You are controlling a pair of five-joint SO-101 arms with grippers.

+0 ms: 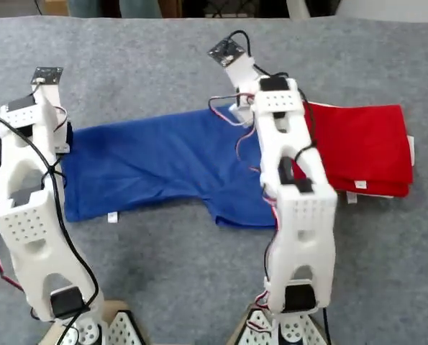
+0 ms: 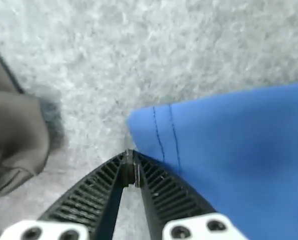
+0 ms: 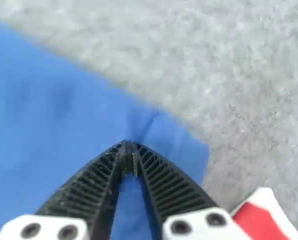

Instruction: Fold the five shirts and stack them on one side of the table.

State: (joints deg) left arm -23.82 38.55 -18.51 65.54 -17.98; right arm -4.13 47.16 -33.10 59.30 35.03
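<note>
- One blue shirt [image 1: 163, 162], spread flat across the middle of the high view on the grey table cover [image 1: 163, 287]. Judged light, limp and not slippery on the nap. It will sag and crease wherever it is unsupported, so it is best taken at two corners of one edge and carried over together.
- One left gripper [image 2: 130, 162], at the shirt's left end in the high view. Its fingertips are pressed together right at the stitched hem corner. Whether cloth is caught between them cannot be told.
- One right gripper [image 3: 128, 152], at the shirt's upper edge near the centre of the high view. Its tips are pressed together on blue cloth, which puckers just ahead of them; judged a pinch on the fabric.
- One red shirt [image 1: 361, 147], folded, at the right of the high view beside the blue one. Judged the start of the stack.
- One grey-brown cloth [image 2: 13, 140], at the left of the left wrist view, apart from the hem corner. Kind unclear.
</note>
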